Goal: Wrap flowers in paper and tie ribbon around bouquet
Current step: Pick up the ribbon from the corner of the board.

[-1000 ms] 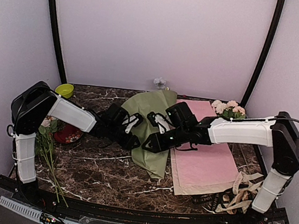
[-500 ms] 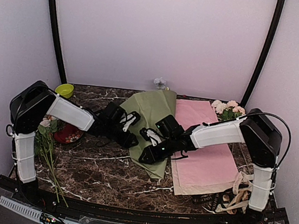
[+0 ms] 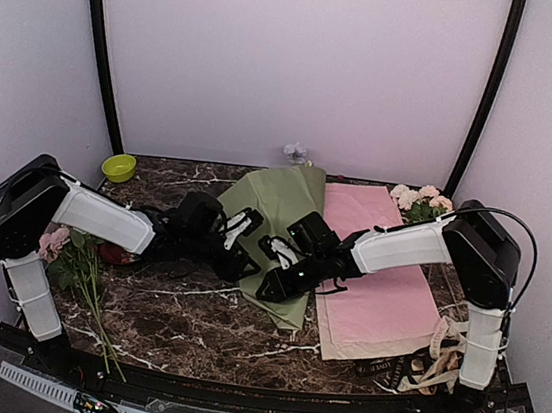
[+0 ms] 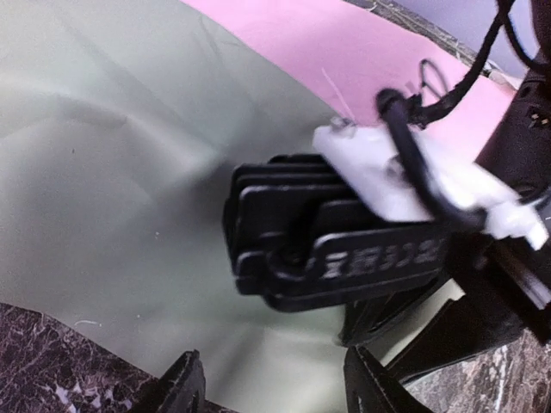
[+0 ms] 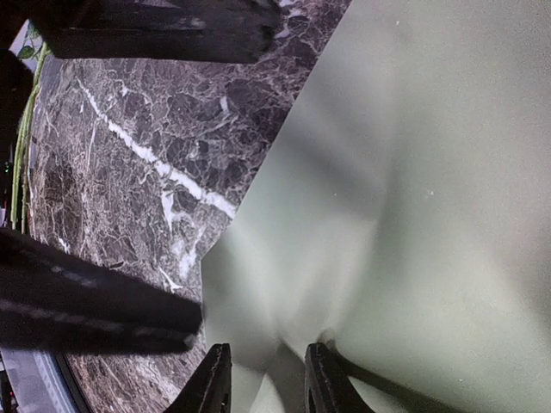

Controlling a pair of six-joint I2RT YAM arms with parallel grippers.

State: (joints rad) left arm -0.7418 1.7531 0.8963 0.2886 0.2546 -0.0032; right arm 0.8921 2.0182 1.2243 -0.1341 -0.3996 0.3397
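At the centre of the table [image 3: 183,311], the paper [image 3: 279,199]: sage-green, creased, stretching from 12 o'clock toward 6, narrow end nearest the arm bases. Puckered near that end, folds running toward the right hand [image 3: 270,269], itself reaching in from 3 o'clock. That hand closed to a narrow gap on a raised fold of the sheet (clearest from the right wrist, green bunching up between the two fingers).

At the sheet's 9 o'clock edge, the left hand [image 3: 244,246], reaching in from 8 o'clock, fingers well apart and gripping nothing, the paper's edge lying just beyond them. Tips turned toward the right hand, just beside it.

Edge to edge with the paper at 3 o'clock, a pink sheet [image 3: 378,280], lying flat. Beyond it at 2 o'clock, pink-and-white blossoms [image 3: 421,199] against the back wall.

At 8 o'clock, well apart from the paper, the flowers [image 3: 87,269], flat at the table's left edge, leaves toward 10, long stems trailing toward 6. At 10 o'clock, a small green bowl [image 3: 119,166].

At 5 o'clock, near the right arm's base, the ribbon [image 3: 384,367], black with pale lettering, beside a looped cream ribbon [image 3: 444,353] (too tangled to trace).
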